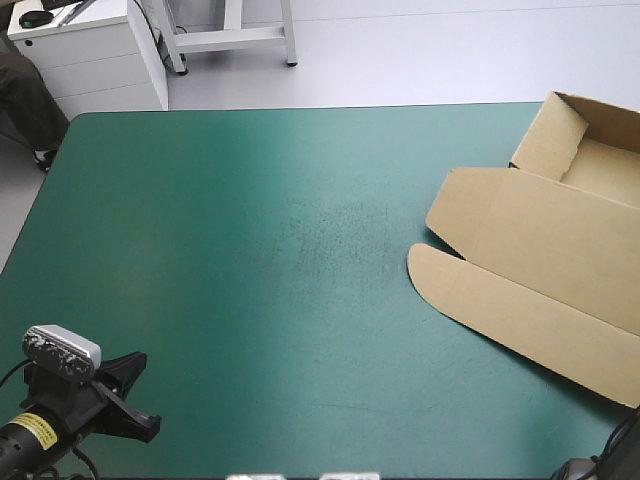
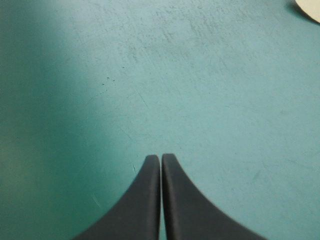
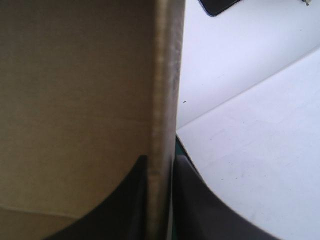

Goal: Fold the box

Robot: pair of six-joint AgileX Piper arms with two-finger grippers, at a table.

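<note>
**Left end effector [image 2: 160, 157] clenched, empty; right end effector [image 3: 160, 159] opening around the box's edge.**
My left one sat over the teal-green bench [image 1: 250, 250] near its front left corner. The brown box lay at the right edge with one far wall raised, and my right black fingers [image 3: 200, 200] were opening around a board edge.

Left pincer [image 2: 161, 157] closed — right pincer [image 3: 161, 158] opening
</note>
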